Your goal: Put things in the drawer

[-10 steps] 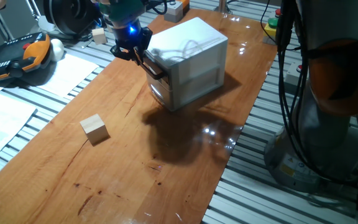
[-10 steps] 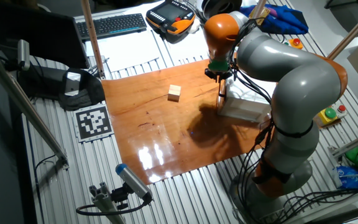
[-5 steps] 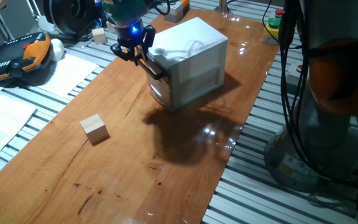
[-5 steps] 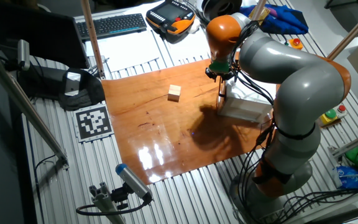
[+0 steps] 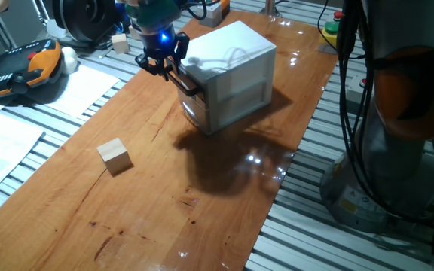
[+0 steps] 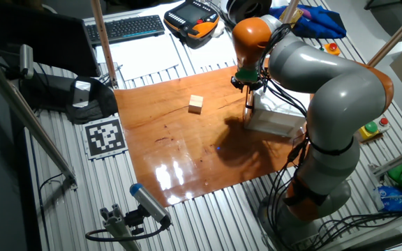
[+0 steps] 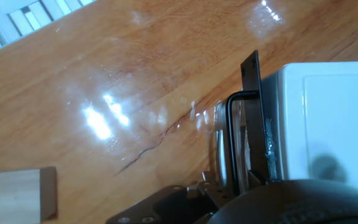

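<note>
Gripper [image 5: 162,63] sits at the upper front edge of the white cabinet [image 5: 232,71], right over the black bar handle [image 5: 188,83] of the upper drawer [image 5: 194,94]; jaws look spread a little, straddling one end of the handle, but whether they actually pinch it cannot be told from either fixed view. Hand view shows the handle [image 7: 241,134] as a black loop running up from the bottom, standing just off the white drawer front [image 7: 275,124], with the cabinet top filling the right side; the jaws themselves show only in part at the bottom edge of the frame. Drawer looks shut or nearly so, front about flush with the cabinet face. Small pale wooden cube [image 5: 115,156] rests on the wooden bench [image 5: 202,203], well apart from the cabinet, toward the left edge of the board; also seen in the other fixed view [image 6: 197,104] and at the bottom-left corner of the hand view [image 7: 14,194]. Bare wood lies between cube and cabinet, and a wide glossy stretch in front of the drawer face. Cabinet stands near the far right edge of the board. Off the board: an orange-and-black pendant [image 5: 21,71], paper sheets [image 5: 2,139], a keyboard [image 6: 128,28].
</note>
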Robot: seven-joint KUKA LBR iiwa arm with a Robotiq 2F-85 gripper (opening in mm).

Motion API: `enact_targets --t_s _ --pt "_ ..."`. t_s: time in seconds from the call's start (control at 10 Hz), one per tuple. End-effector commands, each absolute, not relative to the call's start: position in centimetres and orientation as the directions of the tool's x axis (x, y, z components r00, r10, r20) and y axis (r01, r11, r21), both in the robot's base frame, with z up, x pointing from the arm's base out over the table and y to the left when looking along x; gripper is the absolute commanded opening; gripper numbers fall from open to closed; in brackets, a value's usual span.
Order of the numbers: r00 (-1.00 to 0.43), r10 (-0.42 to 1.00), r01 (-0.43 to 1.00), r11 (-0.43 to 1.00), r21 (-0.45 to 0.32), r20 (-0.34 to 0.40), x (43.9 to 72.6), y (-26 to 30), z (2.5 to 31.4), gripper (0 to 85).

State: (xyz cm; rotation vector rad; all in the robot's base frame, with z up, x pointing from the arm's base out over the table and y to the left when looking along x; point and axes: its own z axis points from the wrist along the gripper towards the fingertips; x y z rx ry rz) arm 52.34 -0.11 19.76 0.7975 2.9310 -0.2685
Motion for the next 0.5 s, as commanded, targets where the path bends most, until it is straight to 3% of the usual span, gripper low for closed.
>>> enact_targets --t_s 0.0,0.4 --pt "-0.861 0.490 0.507 0.851 -0.139 -0.137 52.28 -0.29 19.23 34.0" --pt "-0.874 0.470 0.484 0.864 -0.140 -0.125 52.27 -0.61 18.67 34.0"
